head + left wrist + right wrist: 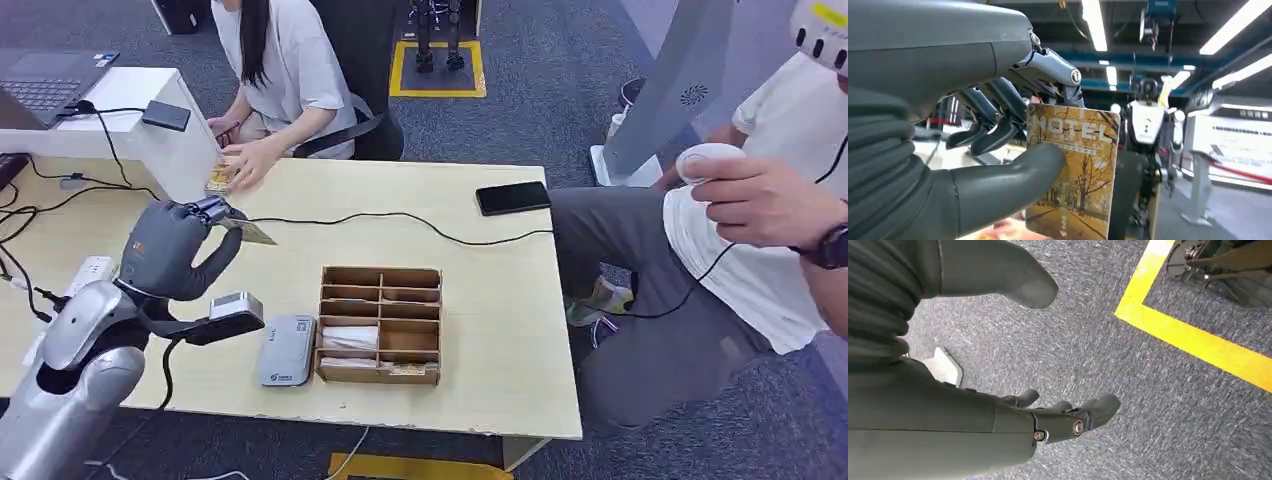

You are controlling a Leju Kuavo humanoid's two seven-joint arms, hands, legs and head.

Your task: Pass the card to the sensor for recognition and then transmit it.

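My left hand is raised over the left part of the table and pinches a hotel card between thumb and fingers. In the left wrist view the card shows autumn trees and the word HOTEL, with the thumb of the left hand pressed on its face. The grey card sensor lies flat on the table, nearer the front edge than the card and a little to its right. My right hand hangs over grey carpet with its fingers apart and holds nothing.
A wooden compartment box stands just right of the sensor. A black phone and a black cable lie on the far half of the table. A person's hand rests on cards at the far edge. Another person sits at the right.
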